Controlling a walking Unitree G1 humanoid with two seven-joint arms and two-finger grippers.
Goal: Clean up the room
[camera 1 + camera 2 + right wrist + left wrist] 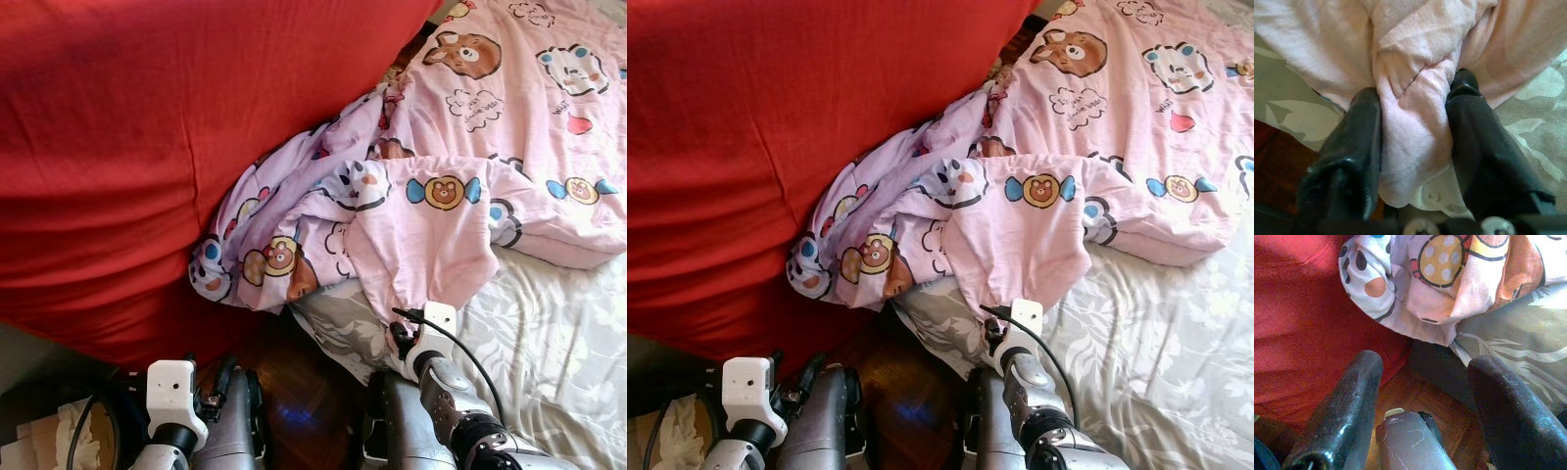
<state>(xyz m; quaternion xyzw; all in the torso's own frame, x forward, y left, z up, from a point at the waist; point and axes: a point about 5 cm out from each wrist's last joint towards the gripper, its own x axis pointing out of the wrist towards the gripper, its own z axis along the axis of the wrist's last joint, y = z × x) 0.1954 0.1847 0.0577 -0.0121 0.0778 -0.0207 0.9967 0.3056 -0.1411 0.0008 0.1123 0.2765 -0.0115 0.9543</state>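
Clamped between the two black fingers of the right claw (1413,132) is a bunched fold of the pale pink cotton quilt printed with cartoon bears (460,166), the fabric being squeezed into a thick ridge that fills the gap between the fingers, as is seen in the right wrist view. From the head views, the pinch is placed at the hanging lower corner of the quilt, just over the edge of the bed, whose grey sheet with a white leaf pattern (558,343) is exposed beneath. The rest of the quilt is spread across the upper part of the bed and is crumpled in a heap against the large red fabric cushion (127,147) that leans in from the left side. The left claw (1420,377) is held low with its fingers spread wide and nothing between them, pointed toward the crumpled end of the quilt, the red cushion and a strip of dark wooden floor (284,392) at the bedside. The step in hand is judged to be the straightening of the quilt as part of tidying the room, with the corner already secured. For the next move, a steady pull on the held corner is called for, so that the heap is drawn flat over the sheet, and the free claw would probably be needed on the bunched part near the cushion.
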